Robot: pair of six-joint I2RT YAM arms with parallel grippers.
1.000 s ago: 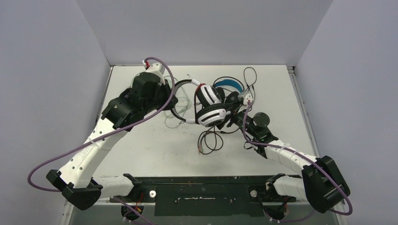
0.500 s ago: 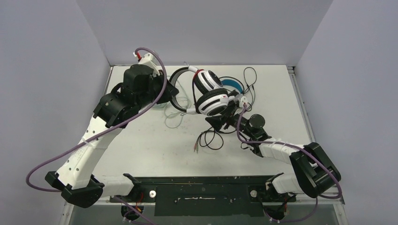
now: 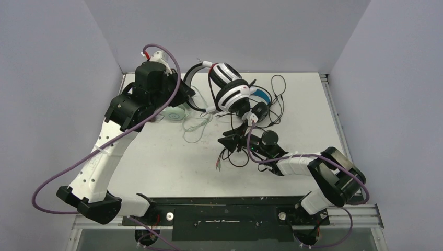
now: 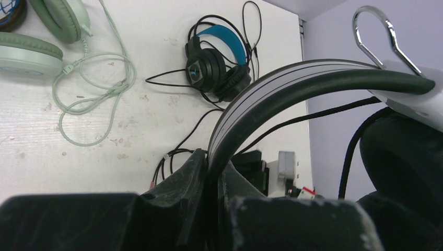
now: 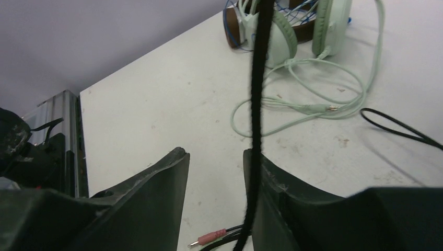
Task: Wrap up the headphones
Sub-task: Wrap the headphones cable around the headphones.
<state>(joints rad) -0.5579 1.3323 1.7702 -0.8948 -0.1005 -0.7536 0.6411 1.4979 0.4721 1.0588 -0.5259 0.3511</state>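
The matte, scuffed white table (image 3: 167, 162) carries the loose headsets. Above its far middle the white headset with black stripes (image 3: 230, 91) hangs clear of the surface, with glossy hard cups, soft black cushions and a smooth arched headband (image 4: 292, 78) ending in a bent chrome wire slider (image 4: 376, 31). The left gripper (image 4: 214, 167) is clenched on that headband, pinching its thin edge. The mint green headset (image 3: 175, 112) lies at the far left with its rubbery cord in loose loops. The black headset with a blue headband (image 3: 259, 102) rests just beyond the raised one. The right gripper (image 5: 214, 162) has its fingers apart. The slim braided black cord (image 5: 258, 94) runs through the gap and lies against one finger, unpinched. Round and thin, it could roll out sideways as the jaws meet. The heavy cups may also pivot in the narrow pinch, and hauling the cord could drag neighbouring black leads near the pink plug (image 5: 209, 239).
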